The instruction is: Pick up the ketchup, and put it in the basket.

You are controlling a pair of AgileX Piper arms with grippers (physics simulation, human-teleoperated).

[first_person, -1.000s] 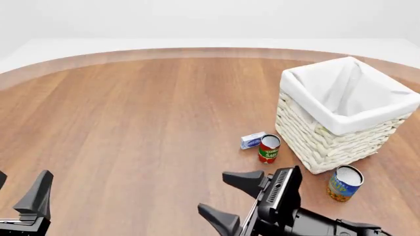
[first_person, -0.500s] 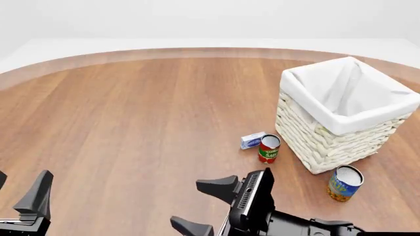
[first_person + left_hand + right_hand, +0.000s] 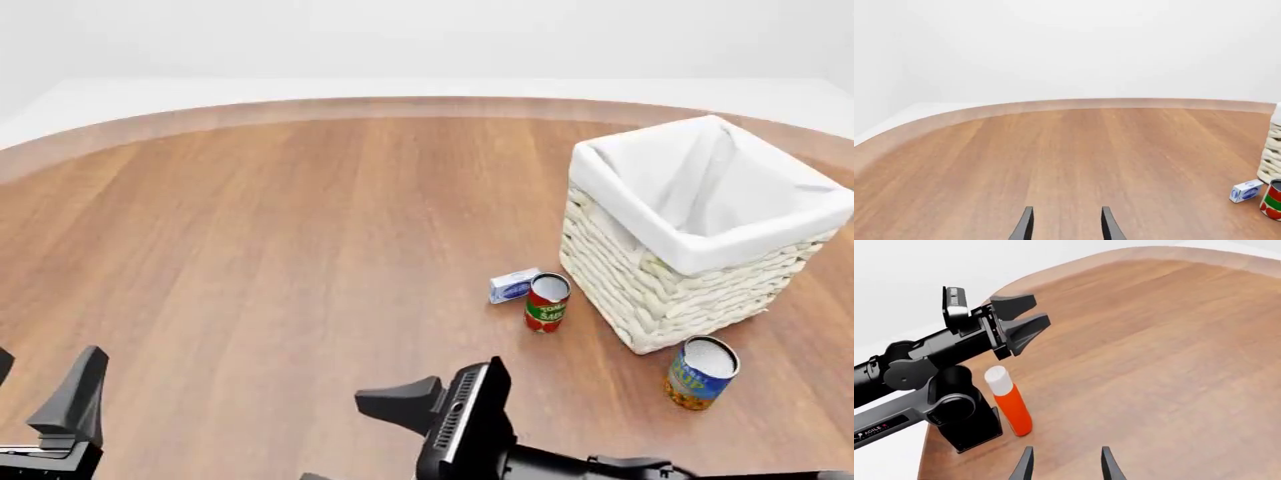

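Both pairs of jaws are standing well apart and gripping nothing: our right gripper (image 3: 1062, 465) is pointing toward the ketchup (image 3: 1009, 402), while our left gripper (image 3: 1064, 226) is facing bare table (image 3: 1054, 165). We are judging the task as barely begun. The ketchup is standing upright close beside the left arm's base (image 3: 964, 415), near the table's near edge, and out of the front view. The basket (image 3: 701, 235) is sitting well away on the far right, nothing visible in its liner. Grasping, lifting and carrying across are all remaining. We are seeing open wood between, though the tomato sauce can (image 3: 546, 301), a small blue-and-white box (image 3: 513, 285) and the blue-and-yellow can (image 3: 699, 372) are crowding the basket's near side.
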